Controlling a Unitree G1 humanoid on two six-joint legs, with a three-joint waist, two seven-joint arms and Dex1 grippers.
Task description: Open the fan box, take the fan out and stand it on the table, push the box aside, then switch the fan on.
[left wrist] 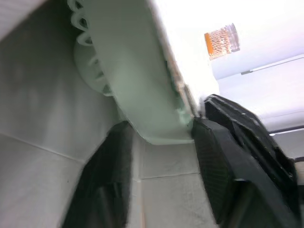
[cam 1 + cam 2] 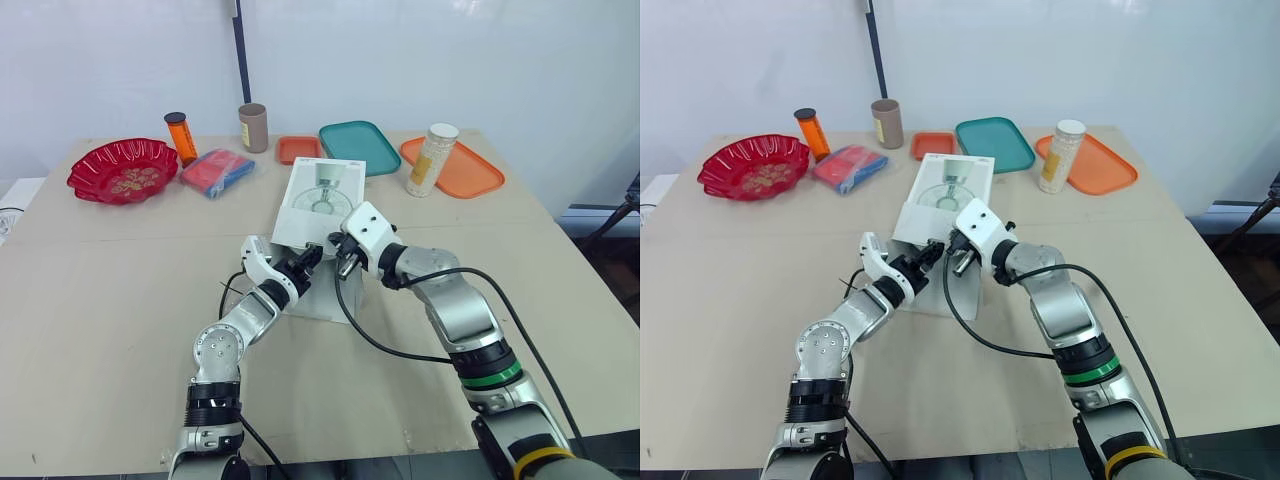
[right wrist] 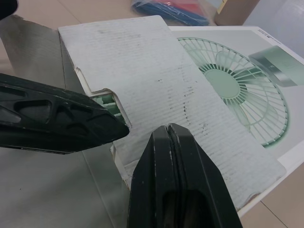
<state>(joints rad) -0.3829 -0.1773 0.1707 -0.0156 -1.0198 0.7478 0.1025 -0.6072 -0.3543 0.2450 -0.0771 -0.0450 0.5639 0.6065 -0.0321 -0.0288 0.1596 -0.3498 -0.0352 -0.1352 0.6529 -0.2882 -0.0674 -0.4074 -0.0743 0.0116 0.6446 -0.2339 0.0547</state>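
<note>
One fan box (image 2: 322, 200) lies printed face up at the middle of the table (image 2: 120, 300), well clear of every table edge. Its far end is close to the small orange tray (image 2: 299, 149) and the teal tray (image 2: 359, 146). Both grippers meet at its opened near end. One pale green fan (image 1: 128, 71) is still inside the box, with its rim showing under the one raised white flap (image 3: 156, 80). The left gripper (image 2: 305, 262) reaches into the opening, and its fingers (image 1: 213, 171) are clamped on the fan's rim, one on each side. The right gripper (image 2: 338, 250) sits just beside it with its fingers shut. The flap's near edge lies close to them, and it cannot be told whether they touch it. Along the far edge stand eight other items:
- three trays, the third a large orange tray (image 2: 470, 170)
- one red bowl (image 2: 122, 170)
- one blue packet (image 2: 216, 171)
- three upright containers: an orange bottle (image 2: 180, 137), a brown canister (image 2: 253, 127) and a white-capped jar (image 2: 432, 160) standing just in front of the large orange tray

Bare tabletop lies to the left and right of the box across the near half.
</note>
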